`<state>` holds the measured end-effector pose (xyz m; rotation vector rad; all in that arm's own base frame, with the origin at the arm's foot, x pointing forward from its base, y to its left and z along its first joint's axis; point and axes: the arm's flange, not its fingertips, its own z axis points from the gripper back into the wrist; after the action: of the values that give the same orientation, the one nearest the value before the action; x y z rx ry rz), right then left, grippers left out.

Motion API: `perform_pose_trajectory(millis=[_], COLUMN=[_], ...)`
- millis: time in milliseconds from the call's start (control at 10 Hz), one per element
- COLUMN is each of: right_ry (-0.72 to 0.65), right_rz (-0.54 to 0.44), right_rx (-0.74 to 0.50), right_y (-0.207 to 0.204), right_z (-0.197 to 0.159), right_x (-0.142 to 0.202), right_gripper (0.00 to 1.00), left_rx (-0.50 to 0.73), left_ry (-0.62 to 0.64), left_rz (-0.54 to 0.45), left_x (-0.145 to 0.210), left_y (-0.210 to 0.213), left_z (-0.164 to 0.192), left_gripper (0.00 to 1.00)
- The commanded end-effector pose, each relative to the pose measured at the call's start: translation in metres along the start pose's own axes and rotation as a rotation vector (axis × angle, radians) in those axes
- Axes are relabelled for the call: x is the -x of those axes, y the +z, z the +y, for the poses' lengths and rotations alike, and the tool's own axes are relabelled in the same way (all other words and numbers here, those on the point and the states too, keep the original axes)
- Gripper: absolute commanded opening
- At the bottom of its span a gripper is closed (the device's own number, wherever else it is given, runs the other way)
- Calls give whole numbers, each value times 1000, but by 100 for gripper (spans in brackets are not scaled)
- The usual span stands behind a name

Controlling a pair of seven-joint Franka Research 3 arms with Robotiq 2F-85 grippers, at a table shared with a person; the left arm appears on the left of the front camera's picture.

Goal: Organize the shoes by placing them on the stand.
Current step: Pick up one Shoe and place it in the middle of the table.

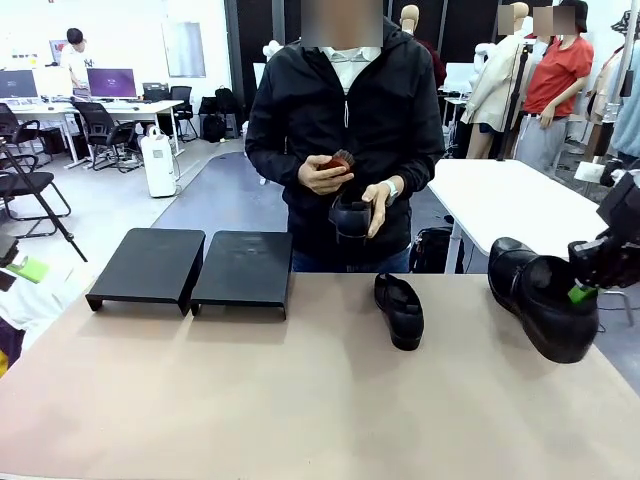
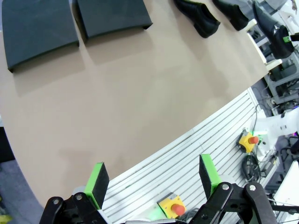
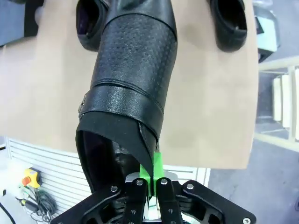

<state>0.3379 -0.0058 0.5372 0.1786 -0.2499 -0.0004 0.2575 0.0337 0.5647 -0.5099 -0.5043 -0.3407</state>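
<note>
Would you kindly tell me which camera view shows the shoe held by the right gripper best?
The right wrist view: the shoe is close up, with the right gripper shut on its opening's rim. The front view shows it tilted, side-on, at picture right; the left wrist view shows it small and distant.

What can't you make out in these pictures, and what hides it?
Front view: shoe in the person's grasp, partly covered by their fingers.
Front view: small brown-red object, too small to identify.
Right wrist view: upper-right shoe, cut off by the top edge.
</note>
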Motion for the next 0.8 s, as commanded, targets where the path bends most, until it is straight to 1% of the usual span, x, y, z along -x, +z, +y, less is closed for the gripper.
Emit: perform_pose_trajectory(millis=[0, 100, 200, 300, 400, 500, 600, 700], right_ry=[5, -25, 28, 29, -4, -47, -116, -246], right_rz=[-7, -21, -52, -55, -37, -22, 8, -15], right_rx=[-1, 43, 40, 42, 3, -67, -96, -43], right_y=[1, -13, -19, -19, -10, 8, 27, 42], right_z=[1, 37, 73, 92, 85, 55, 10, -31], right_x=[10, 12, 15, 15, 12, 13, 18, 31], right_gripper=[0, 0, 0, 0, 0, 0, 0, 0], left_rx=[18, 18, 18, 18, 18, 18, 18, 18], left_ry=[-13, -13, -13, -13, -13, -13, -13, -13], left_rz=[-3, -3, -3, -3, -3, -3, -3, -3], left_x=[0, 0, 0, 0, 0, 0, 0, 0], left_y=[1, 1, 1, 1, 1, 1, 1, 1], left_z=[0, 0, 0, 0, 0, 0, 0, 0], left_gripper=[100, 100, 100, 100, 100, 100, 100, 100])
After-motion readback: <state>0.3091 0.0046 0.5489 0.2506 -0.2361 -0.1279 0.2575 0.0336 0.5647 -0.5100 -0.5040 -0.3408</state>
